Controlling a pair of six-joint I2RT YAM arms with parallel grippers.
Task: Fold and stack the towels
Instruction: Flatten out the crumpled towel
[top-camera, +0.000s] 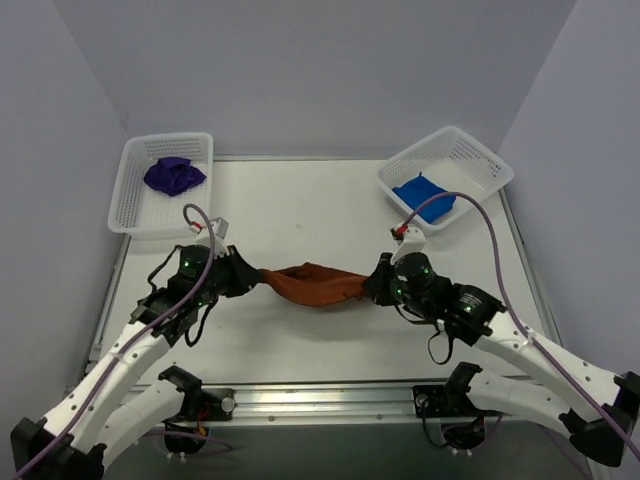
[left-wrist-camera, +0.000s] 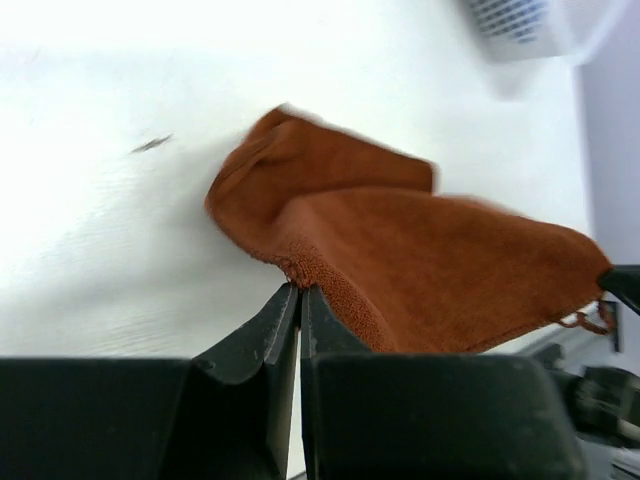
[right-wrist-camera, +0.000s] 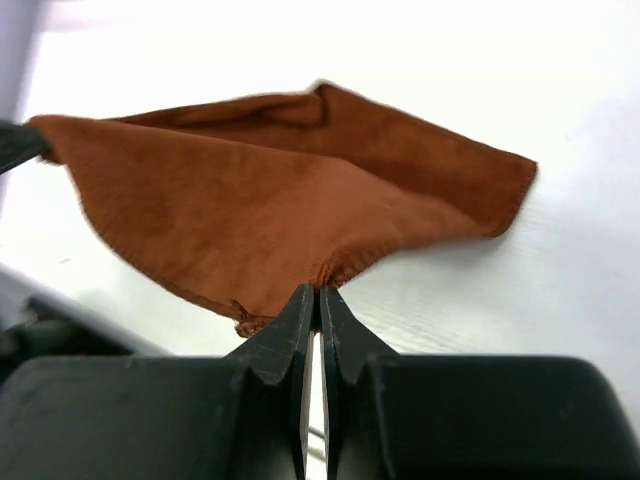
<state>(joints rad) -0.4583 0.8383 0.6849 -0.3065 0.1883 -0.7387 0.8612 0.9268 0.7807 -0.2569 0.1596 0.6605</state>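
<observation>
Rust towel (top-camera: 318, 285) strung between arms, mid-table toward 6 o'clock; belly sagging, far edge resting on table (top-camera: 320, 200). Left gripper (top-camera: 250, 277) pinching hem at 9 o'clock end, right gripper (top-camera: 375, 283) pinching 3 o'clock end.

Risk: thin bite on hem; hard outward pull likely slips edge free. Slack middle may bunch in fold.

Room: open surface toward 12 o'clock. Left basket (top-camera: 130, 215) at 10 o'clock, right basket (top-camera: 487, 168) at 2. Rail (top-camera: 320, 400) close at 6.
</observation>
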